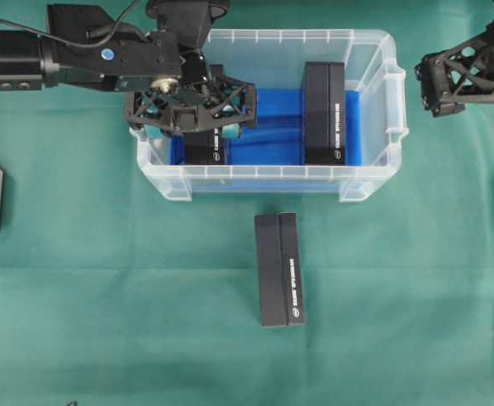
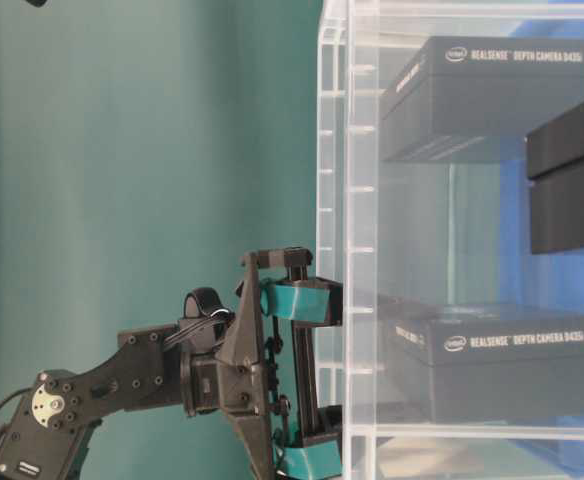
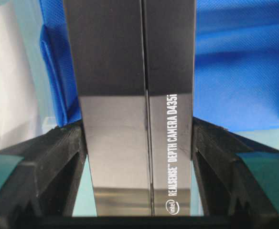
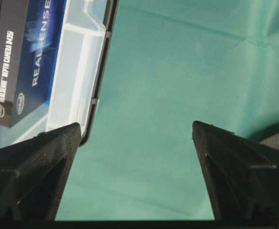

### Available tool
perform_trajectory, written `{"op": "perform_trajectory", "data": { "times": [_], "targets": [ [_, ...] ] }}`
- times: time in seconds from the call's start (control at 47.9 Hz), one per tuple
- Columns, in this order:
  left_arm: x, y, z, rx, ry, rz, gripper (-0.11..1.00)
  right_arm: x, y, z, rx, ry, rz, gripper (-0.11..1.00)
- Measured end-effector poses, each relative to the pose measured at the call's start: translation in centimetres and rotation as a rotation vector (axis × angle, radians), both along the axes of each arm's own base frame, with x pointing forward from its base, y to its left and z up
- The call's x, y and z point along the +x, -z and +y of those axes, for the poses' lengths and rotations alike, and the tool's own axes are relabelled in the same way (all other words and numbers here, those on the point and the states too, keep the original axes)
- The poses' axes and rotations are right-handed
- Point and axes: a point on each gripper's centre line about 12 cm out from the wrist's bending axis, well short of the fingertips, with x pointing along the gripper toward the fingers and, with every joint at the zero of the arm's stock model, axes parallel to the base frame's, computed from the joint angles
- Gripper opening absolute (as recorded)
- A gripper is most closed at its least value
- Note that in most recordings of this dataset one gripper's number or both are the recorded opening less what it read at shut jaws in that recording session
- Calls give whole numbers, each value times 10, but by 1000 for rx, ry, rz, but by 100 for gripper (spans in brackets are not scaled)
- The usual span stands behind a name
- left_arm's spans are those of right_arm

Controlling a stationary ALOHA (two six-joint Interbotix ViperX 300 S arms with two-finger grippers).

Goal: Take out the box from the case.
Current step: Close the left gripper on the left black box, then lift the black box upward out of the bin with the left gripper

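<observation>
both fingers (image 3: 63, 157) of your left gripper (image 1: 188, 127) press flat against the two long sides of the box (image 3: 134, 119), pinching it across its narrow width; the right gripper (image 4: 134, 181) hangs spread wide over bare green cloth (image 1: 103, 296) at the upper right of the overhead view, holding nothing.

the case (image 1: 374, 182) is the biggest thing here, a clear plastic bin with a ribbed rim and blue lining (image 1: 272, 127), sitting in the upper middle of the overhead frame. the box you grip stands in its left part, mostly hidden under the gripper. a second black box (image 1: 325, 110) stands in the right part of the case, and a third box (image 1: 279, 269) lies on the cloth just below the case.

judge the box as stiff and fairly light, a rigid retail carton that won't give under the pads. its surface is glossy, so it could slide if you lift with a loose squeeze; hold it across the flat long sides, where you already are, and raise it straight so it clears the case wall.

up close, the box is long, narrow and black, with a seam down its length and white lettering, "realsense depth camera d435i", beside a small intel logo.
</observation>
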Motion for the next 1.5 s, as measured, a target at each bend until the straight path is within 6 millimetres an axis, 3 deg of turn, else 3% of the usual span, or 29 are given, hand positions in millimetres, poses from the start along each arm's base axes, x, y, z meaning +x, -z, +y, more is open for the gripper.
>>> {"op": "perform_trajectory", "data": {
  "times": [0.355, 0.627, 0.982, 1.504],
  "targets": [
    [1, -21, 6, 4, -3, 25, 61, 0, 0, 0, 0, 0, 0, 92],
    [7, -62, 7, 5, -11, 25, 61, 0, 0, 0, 0, 1, 0, 92],
    [-9, -130, -5, 10, -18, -6, 61, 0, 0, 0, -2, 0, -1, 92],
    [-12, -179, -7, 17, -23, -62, 61, 0, 0, -1, -6, 0, 1, 92]
  ]
}}
